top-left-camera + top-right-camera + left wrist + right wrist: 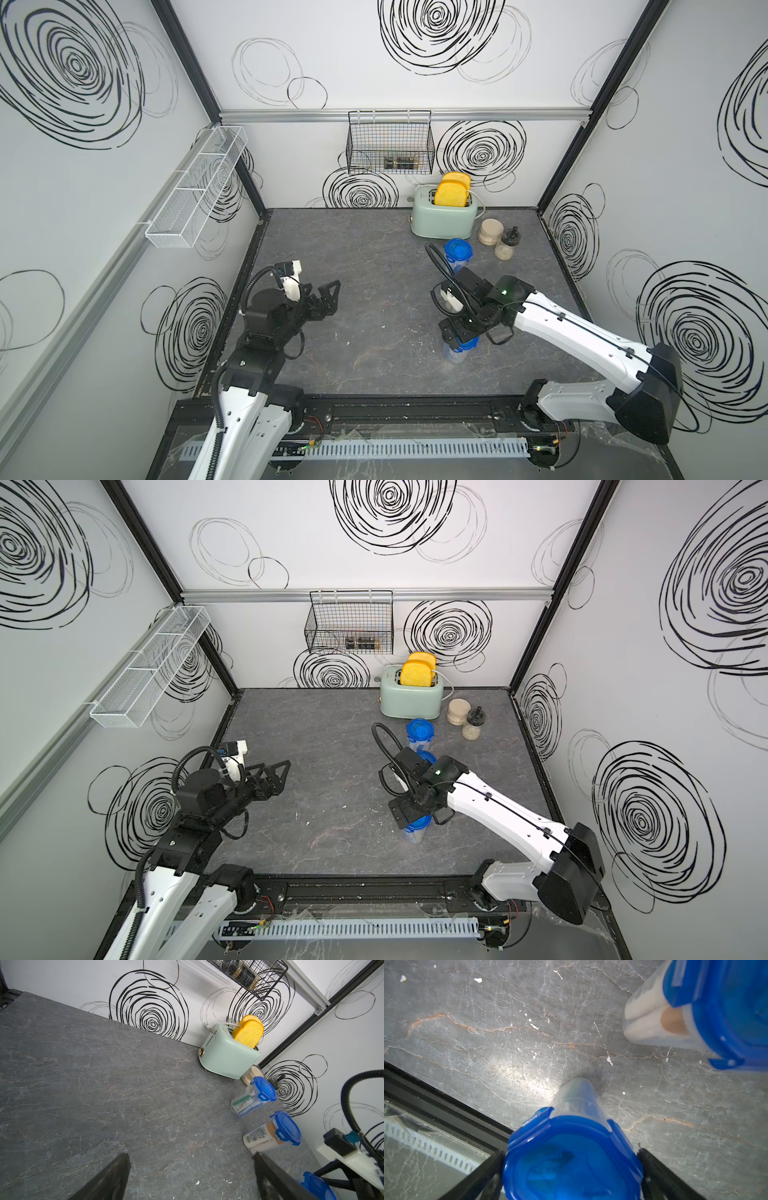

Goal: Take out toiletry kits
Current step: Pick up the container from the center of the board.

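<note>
Three tall clear containers with blue clip lids stand in a row right of centre. The toiletry kits are inside them: tubes (245, 1103) in the far container (457, 250), cream bottles with tan caps (259, 1136) (654, 1018) in the middle container (427, 756). The contents of the near container (459, 353) are blurred. My right gripper (456, 336) (571, 1150) hangs over that near container, open, one finger on each side of its blue lid (573, 1163). Contact I cannot tell. My left gripper (328, 291) (190, 1155) is open and empty over bare table at the left.
A mint toaster (444, 218) with yellow bread stands at the back, with two beige-filled jars (490, 231) (507, 246) beside it. A black wire basket (390, 143) hangs on the back wall and a white mesh shelf (195, 191) on the left wall. A black rail (395, 409) runs along the table's front.
</note>
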`<state>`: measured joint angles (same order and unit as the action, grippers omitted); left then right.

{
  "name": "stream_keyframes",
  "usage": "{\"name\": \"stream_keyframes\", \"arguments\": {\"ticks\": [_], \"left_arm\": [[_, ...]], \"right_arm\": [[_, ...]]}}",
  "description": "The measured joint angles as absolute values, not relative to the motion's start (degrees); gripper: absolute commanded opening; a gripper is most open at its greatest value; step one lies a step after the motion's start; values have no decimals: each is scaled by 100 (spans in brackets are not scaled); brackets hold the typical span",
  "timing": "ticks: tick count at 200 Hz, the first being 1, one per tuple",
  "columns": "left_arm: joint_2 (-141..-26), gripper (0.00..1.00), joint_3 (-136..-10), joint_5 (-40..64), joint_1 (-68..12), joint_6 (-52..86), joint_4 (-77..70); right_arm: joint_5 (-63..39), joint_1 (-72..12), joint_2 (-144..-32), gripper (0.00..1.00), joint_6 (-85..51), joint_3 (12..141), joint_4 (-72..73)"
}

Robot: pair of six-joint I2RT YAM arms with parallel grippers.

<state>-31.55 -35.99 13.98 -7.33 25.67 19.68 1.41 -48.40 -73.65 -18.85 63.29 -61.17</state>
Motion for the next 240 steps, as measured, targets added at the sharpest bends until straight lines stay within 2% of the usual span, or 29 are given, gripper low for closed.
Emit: {"name": "stream_keyframes", "arguments": {"ticks": [240], "left_arm": [[-3159, 96, -3599, 1409, -733, 2569, 1966]], "right_arm": [[215, -5103, -7439, 98, -2034, 6348, -6237]]}}
